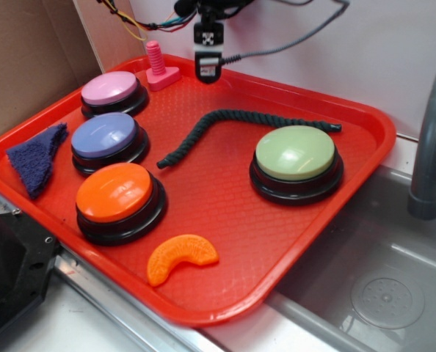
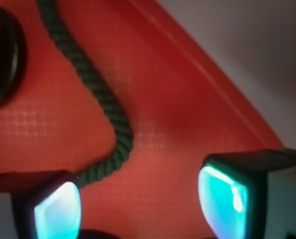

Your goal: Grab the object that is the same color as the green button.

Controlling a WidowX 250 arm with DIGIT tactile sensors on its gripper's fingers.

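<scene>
Wrist view: spread hand [image 2: 138,199] above green rope [image 2: 100,94], nothing between fingers.

No readable text, label, brand or number shows in either view. The only sign is a small black-and-white square pattern, like a fiducial tag, on the gripper [image 1: 208,70] body hanging above the far rim of the red tray [image 1: 365,139]; its cells carry no legible characters.

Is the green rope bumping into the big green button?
Apart. In the wrist view, a strip of bare red tray shows between the green rope and the green button's black base.
</scene>
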